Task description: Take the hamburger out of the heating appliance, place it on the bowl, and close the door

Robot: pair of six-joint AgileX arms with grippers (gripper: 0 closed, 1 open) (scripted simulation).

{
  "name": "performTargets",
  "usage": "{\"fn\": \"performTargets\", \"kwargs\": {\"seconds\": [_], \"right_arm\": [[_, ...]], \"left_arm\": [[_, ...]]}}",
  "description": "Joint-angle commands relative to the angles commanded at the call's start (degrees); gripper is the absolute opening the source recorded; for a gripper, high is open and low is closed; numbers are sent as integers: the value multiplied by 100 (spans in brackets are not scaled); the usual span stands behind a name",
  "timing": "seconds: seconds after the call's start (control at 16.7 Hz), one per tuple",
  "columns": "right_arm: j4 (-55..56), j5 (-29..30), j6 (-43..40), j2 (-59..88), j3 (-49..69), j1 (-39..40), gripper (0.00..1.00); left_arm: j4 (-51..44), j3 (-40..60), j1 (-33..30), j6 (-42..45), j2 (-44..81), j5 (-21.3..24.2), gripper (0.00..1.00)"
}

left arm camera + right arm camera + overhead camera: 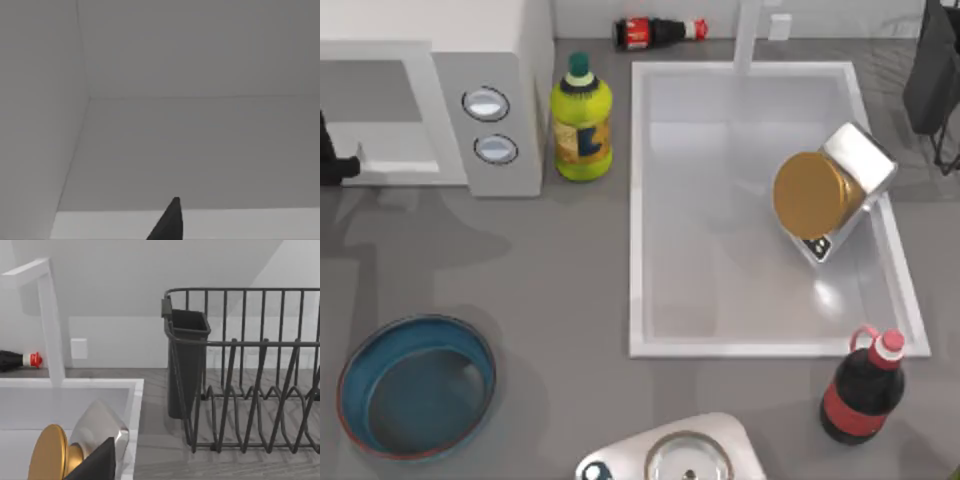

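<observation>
The bowl (417, 388) sits bare inside; left tool (332, 160) at the microwave (470, 100), grip state unclear.

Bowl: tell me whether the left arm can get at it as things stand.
Probably yes. The bowl sits open on the table's left front with nothing over or around it, on the same side as the left gripper, now at the microwave.

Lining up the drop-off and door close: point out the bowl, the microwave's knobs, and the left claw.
bowl (350, 372), top view, on its blue left rim.
microwave knobs (486, 103), top view, on the upper knob's face.
left claw (332, 160), top view, on its dark tip at the microwave's front.
</observation>
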Motion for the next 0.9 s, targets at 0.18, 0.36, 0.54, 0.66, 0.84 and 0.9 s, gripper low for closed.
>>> {"fn": "performTargets", "kwargs": {"seconds": [0.18,0.36,0.54,0.66,0.84,0.9], "right_arm": [[0,0,0,0,0,0,100],[0,0,0,0,0,0,100],[0,0,0,0,0,0,100],[0,0,0,0,0,0,100],[0,0,0,0,0,0,100],[0,0,0,0,0,0,100]], "left_arm": [[-581,2,2,3,-558,-7,0],[-810,2,4,5,-779,-9,0],[-795,-5,0,15,-758,-10,0],[-842,16,-15,-34,-760,-27,0],[-1307,215,-161,-517,-774,-191,0],[-1569,326,-245,-790,-779,-285,0]]}}
